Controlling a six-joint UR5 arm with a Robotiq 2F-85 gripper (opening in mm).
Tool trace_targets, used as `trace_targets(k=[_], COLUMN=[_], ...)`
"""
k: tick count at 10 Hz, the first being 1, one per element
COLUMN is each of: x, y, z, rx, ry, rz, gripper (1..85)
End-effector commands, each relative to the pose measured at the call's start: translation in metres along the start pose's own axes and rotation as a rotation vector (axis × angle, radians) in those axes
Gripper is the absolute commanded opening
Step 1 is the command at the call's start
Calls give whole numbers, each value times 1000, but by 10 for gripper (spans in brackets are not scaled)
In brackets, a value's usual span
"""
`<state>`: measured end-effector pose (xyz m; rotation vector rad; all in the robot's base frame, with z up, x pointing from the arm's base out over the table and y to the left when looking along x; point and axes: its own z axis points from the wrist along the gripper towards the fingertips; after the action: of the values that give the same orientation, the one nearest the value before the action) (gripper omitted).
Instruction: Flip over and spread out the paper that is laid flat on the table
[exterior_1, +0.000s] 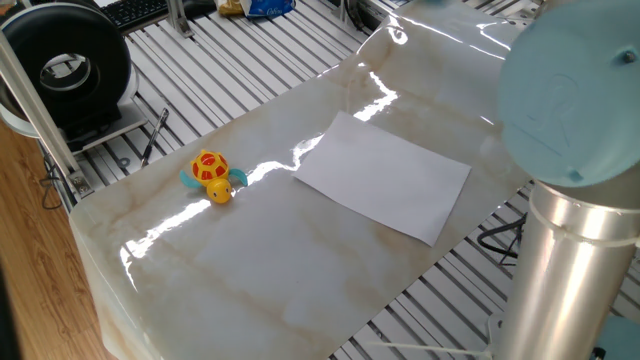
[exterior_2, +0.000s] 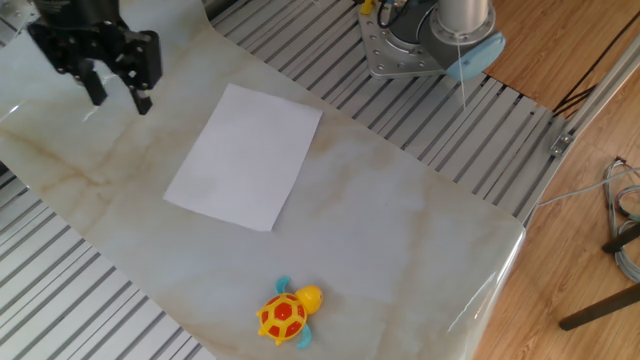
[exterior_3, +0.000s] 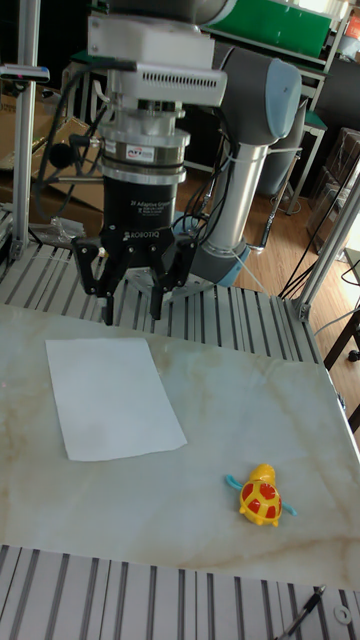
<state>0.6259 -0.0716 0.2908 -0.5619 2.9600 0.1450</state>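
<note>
The paper (exterior_1: 385, 178) is a plain white sheet lying flat on the cream marble table (exterior_1: 260, 270). It also shows in the other fixed view as the paper (exterior_2: 245, 155) and in the tall view as the paper (exterior_3: 112, 395). My gripper (exterior_2: 120, 100) hangs above the table's far corner, off the sheet's edge and clear of it. In the tall view the gripper (exterior_3: 131, 315) is open, fingers pointing down with nothing between them. In one fixed view only the arm's pale blue joint shows; the gripper is out of frame.
A yellow-orange toy turtle (exterior_1: 210, 175) sits on the table apart from the sheet, also visible as the turtle (exterior_2: 285, 315) and the turtle (exterior_3: 263, 497). Grey ribbed aluminium frame (exterior_2: 60, 290) surrounds the slab. The arm's base (exterior_2: 430, 40) stands beside the table.
</note>
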Motion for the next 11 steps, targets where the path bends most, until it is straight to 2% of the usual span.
trace_targets(k=[1,2,3,4,5,7,9,10,11], x=[27,29,44,56,61,60,55,49,47], y=[7,11,7,1,-4,7,6,9,17], z=[22,30,26,6,-8,-7,-6,11,23], rx=[24,28,50,49,45,2,6,27,20], ry=[73,76,146,211,218,213,193,184,179], rz=[19,17,42,37,13,13,13,3,12], gripper=[560,563,567,560,557,530,530,527,527])
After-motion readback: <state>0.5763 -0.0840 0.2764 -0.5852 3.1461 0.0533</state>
